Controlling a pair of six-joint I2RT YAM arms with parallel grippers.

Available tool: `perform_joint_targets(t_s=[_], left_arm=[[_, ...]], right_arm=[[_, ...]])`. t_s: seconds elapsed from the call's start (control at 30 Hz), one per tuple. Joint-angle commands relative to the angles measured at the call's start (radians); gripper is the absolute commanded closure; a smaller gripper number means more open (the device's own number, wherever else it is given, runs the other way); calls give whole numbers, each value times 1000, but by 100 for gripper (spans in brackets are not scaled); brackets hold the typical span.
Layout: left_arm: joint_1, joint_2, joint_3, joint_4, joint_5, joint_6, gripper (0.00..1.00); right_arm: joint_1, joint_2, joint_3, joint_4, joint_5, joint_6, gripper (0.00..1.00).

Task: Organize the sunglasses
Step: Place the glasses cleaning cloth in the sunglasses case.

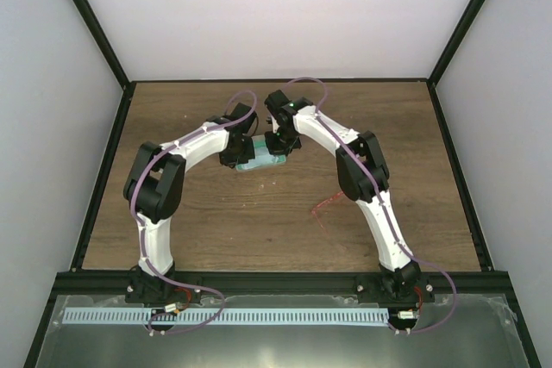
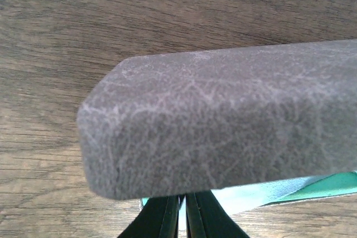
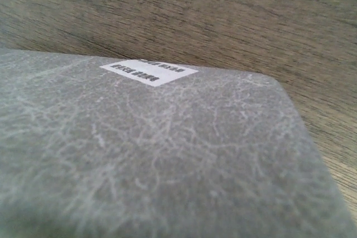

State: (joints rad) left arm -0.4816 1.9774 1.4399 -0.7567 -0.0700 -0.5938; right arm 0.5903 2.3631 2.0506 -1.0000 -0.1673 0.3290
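At the left end of the case, the left gripper has its jaws pressed shut just under the grey edge. Whether they pinch the green lining I cannot tell. The right gripper, at the case's right end, is closed too, its hold unclear. The sunglasses lie outside the case, to its right and nearer the arm bases. The case probably needs to be opened wide and held steady before the thin red frame is fetched.

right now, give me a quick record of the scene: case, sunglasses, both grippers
case: grey, green lining showing, mid-table between both grippers
sunglasses: thin red pair lying on the table, outside the case, beside the right arm
left gripper: shut, at the case's edge
right gripper: shut, at the case; fingers hidden in its wrist view
white label: on the case's outer face
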Motion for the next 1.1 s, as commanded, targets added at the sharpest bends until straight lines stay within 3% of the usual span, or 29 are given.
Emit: perform_joint_targets(t_s=[0.0, 0.27, 0.47, 0.6, 0.9, 1.07], left_arm=[[9, 16, 14, -2, -9, 13, 96], [12, 39, 17, -2, -5, 13, 96], [13, 50, 25, -5, 7, 15, 96], [13, 53, 24, -6, 12, 17, 95], [13, 40, 39, -8, 24, 19, 71], [12, 15, 49, -23, 14, 20, 69]], right_arm=[[-6, 25, 46, -8, -14, -11, 99], [-6, 27, 52, -7, -3, -9, 93], [-7, 9, 54, -4, 45, 0, 77], [-7, -17, 54, -1, 76, 10, 73], [-6, -95, 8, 33, 21, 25, 72], [4, -125, -43, 65, -28, 33, 85]])
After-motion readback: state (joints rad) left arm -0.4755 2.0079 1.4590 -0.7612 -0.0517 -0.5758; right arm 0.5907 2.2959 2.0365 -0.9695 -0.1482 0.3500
